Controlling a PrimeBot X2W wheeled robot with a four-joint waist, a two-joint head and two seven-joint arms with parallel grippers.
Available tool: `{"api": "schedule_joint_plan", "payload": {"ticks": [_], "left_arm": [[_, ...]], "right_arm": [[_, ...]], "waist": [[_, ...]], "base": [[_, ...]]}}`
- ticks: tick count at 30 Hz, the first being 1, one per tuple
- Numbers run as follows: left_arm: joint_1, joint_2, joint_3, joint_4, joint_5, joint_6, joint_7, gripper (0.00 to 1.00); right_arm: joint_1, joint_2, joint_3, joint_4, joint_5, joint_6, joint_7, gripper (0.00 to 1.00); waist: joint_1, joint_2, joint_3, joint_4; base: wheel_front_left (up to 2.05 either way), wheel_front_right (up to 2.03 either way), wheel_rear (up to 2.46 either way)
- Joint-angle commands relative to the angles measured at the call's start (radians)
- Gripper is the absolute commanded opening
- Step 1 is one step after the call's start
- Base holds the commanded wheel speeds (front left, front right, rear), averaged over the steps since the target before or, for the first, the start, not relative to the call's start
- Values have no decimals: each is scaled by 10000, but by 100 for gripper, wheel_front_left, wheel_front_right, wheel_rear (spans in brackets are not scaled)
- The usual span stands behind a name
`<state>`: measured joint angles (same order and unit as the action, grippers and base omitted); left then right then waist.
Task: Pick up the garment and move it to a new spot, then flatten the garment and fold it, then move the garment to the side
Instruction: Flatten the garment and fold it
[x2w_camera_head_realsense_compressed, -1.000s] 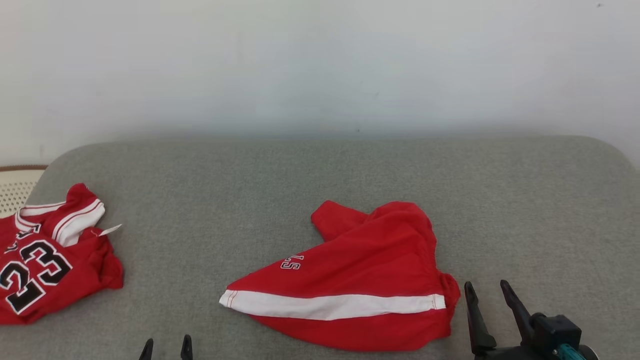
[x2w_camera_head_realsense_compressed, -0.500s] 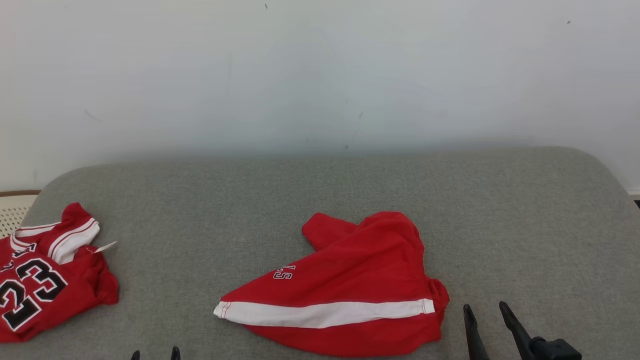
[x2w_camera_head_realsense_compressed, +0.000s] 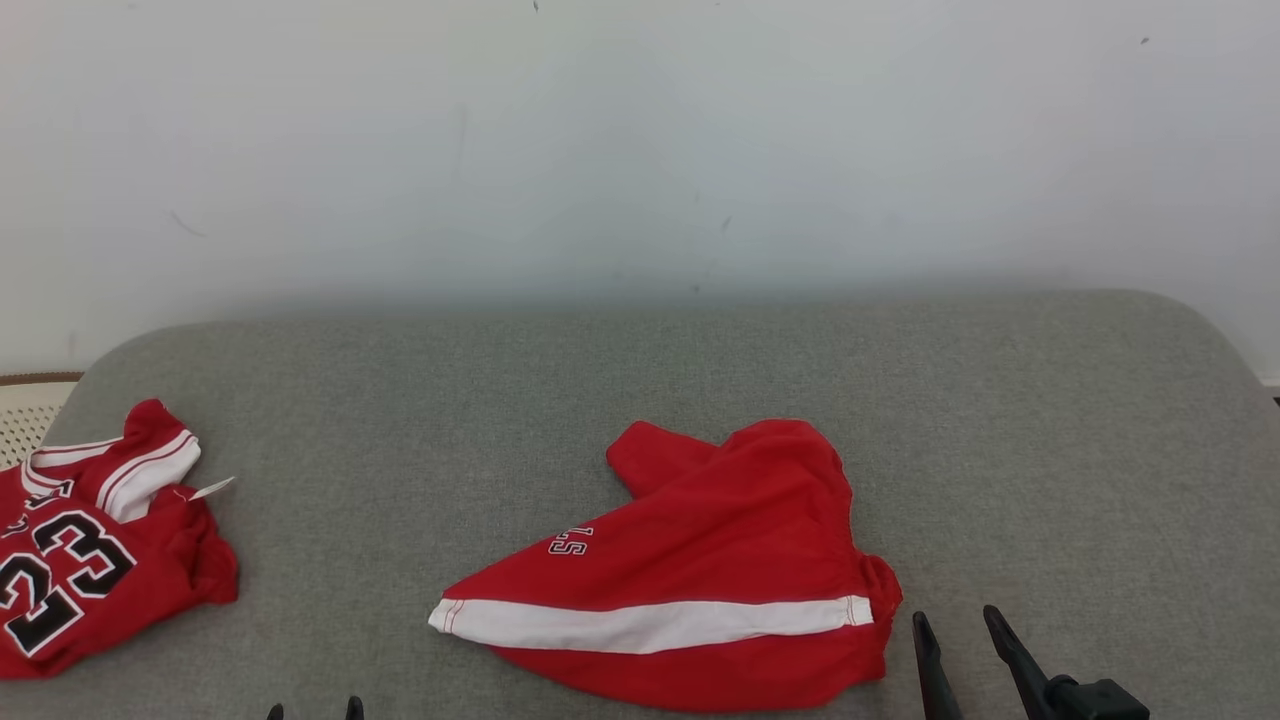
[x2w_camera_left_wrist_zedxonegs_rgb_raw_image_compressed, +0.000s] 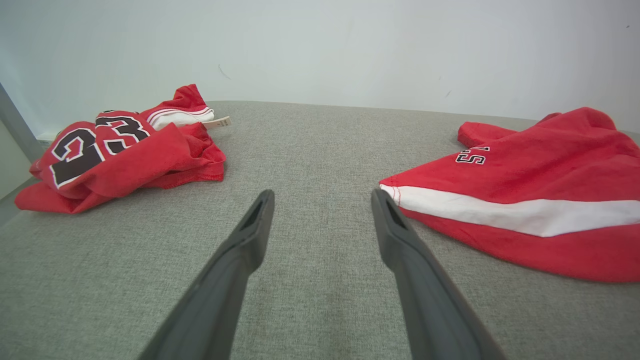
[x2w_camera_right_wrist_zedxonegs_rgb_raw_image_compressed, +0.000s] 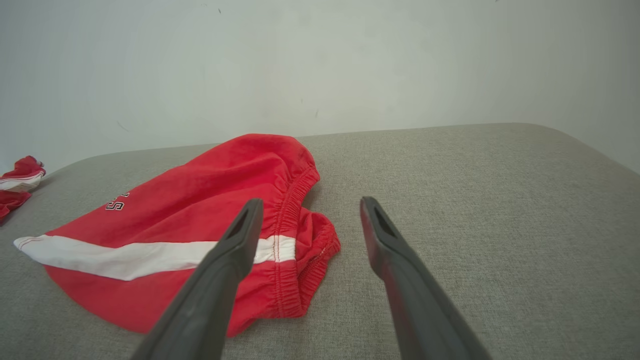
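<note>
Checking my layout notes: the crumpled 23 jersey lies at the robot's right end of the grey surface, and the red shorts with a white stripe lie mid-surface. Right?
No: the head view shows the jersey at the robot's left end of the grey surface. The red shorts with a white stripe do lie mid-surface.

"23" on jersey (x2w_camera_head_realsense_compressed: 165, 572), "LS" on shorts (x2w_camera_head_realsense_compressed: 720, 540)

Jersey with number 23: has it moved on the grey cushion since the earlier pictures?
No. The jersey keeps its place by the left corner of the grey cushion; only the camera shifted.
</note>
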<state>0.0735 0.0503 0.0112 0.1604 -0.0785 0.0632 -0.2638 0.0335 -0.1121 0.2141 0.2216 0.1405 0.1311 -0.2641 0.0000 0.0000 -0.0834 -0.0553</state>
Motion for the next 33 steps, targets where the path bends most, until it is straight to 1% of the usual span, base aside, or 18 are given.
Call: {"api": "schedule_joint_plan", "payload": {"ticks": [1, 3, 5, 10, 14, 17, 24, 33], "left_arm": [[20, 2, -15, -11, -39, 13, -11, 100], [-40, 2, -43, -1, -93, 6, -11, 100], [-94, 2, -93, 75, -439, -103, -11, 100], [-221, 5, -268, 283, -1034, -567, -11, 100], [-418, 3, -346, 462, -1507, -1029, -11, 100], [-546, 2, -400, 606, -1542, -1231, -11, 100], [-831, 2, -509, 823, -1475, -1330, -11, 100], [-970, 3, -640, 882, -1546, -1281, -11, 100]], "right_arm": [[6, 28, 13, 14, -32, -7, -3, 100], [-51, 33, 60, 56, 27, -7, -3, 100], [-81, 67, 152, 247, 196, -7, -3, 100], [-406, 18, 430, 828, 663, -7, -3, 100], [-704, -34, 639, 1161, 1050, -7, -3, 100], [-884, -70, 783, 1459, 1380, -7, -3, 100], [-1309, -227, 1156, 1907, 2080, -7, -3, 100], [-1769, -472, 1714, 2272, 2790, -7, -3, 100]], "waist": [[0, 0, 29, 10], [0, 0, 93, 40], [0, 0, 163, 85], [0, 0, 332, 159], [0, 0, 499, 214], [0, 0, 648, 242], [0, 0, 947, 279], [0, 0, 1251, 406]], "base": [[0, 0, 0], [0, 0, 0], [0, 0, 0], [0, 0, 0], [0, 0, 0], [0, 0, 0], [0, 0, 0], [0, 0, 0]]}}
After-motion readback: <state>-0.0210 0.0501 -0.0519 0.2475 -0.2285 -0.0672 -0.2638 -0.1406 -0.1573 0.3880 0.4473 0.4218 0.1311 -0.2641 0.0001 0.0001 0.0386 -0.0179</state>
